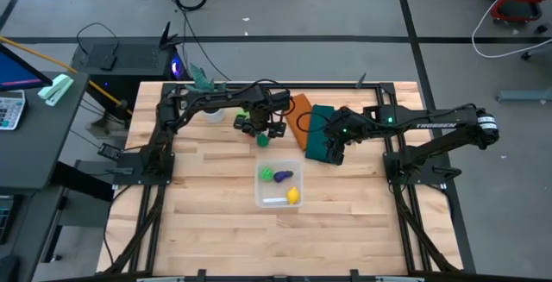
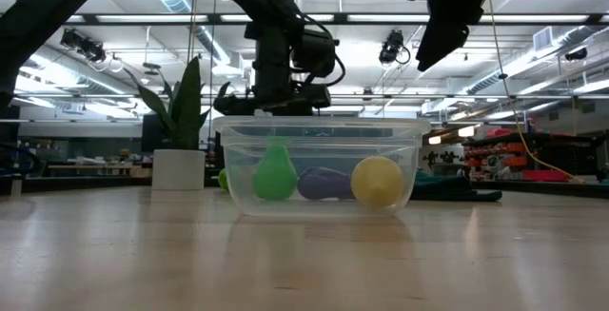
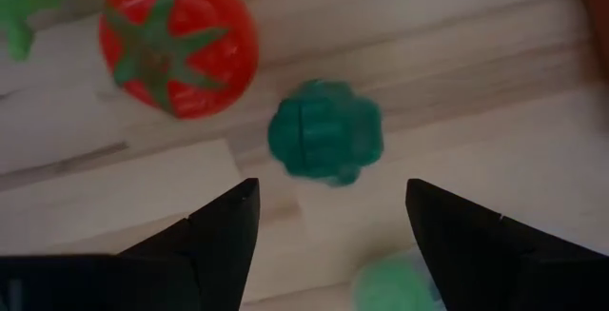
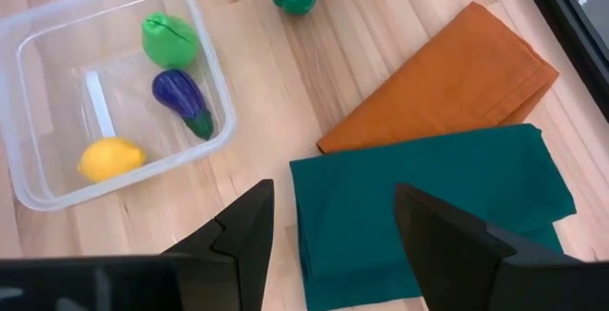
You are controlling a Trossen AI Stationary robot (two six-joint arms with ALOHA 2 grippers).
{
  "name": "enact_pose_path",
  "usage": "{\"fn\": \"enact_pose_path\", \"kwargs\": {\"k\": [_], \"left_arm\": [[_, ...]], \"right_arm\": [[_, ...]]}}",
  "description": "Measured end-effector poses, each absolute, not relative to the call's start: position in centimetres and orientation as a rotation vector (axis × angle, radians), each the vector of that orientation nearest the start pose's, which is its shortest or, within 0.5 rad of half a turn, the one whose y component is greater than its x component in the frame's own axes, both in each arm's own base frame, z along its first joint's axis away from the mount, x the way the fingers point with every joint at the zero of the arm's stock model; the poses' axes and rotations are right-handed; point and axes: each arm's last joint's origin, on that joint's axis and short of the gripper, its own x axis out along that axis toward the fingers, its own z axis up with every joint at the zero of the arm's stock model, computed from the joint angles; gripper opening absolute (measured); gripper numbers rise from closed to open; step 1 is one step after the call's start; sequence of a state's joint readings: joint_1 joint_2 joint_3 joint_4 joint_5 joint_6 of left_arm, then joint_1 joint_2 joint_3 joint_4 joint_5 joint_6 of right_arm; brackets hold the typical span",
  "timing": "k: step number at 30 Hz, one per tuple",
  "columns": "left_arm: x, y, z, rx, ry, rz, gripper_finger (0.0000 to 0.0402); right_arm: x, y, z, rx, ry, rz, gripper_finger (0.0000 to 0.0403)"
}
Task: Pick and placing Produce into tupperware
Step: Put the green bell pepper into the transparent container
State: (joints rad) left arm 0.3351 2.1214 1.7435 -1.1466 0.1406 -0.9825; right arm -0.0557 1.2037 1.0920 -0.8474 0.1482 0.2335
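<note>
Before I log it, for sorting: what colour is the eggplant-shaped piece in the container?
Purple, with a green stem; clearest in the right wrist view.

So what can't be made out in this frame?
- High view: tomato hidden under the left claw.
- Low view: tomato and broccoli screened by the container.
- Left wrist view: pale green blob blurred, cut by the edge, unidentifiable.

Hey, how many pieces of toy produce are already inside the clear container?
3: a light green piece, a purple eggplant and a yellow lemon, all inside the clear container. Nothing seems hidden in it.
</note>
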Motion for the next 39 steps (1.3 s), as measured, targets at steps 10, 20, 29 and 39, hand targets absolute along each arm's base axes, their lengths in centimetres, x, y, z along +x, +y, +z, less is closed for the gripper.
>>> {"fn": "enact_pose_path", "kwargs": {"k": [10, 20, 29, 39], "left_arm": [[39.4, 13.6, 18.7, -1.097, 1.307, 0.936, 0.0272], [39.7, 13.7, 18.6, -1.096, 1.279, 0.924, 0.0272], [39.9, 13.7, 18.7, -1.112, 1.264, 0.895, 0.0272], [40.2, 13.0, 18.7, -1.104, 1.270, 0.878, 0.0270]], "right_arm": [[23.1, -1.7, 30.4, 0.170, 0.928, -0.298, 0.0178], [23.1, -1.7, 30.4, 0.169, 0.925, -0.298, 0.0178], [23.1, -1.7, 30.4, 0.170, 0.925, -0.298, 0.0178], [23.1, -1.7, 30.4, 0.170, 0.925, -0.298, 0.0178]]}}
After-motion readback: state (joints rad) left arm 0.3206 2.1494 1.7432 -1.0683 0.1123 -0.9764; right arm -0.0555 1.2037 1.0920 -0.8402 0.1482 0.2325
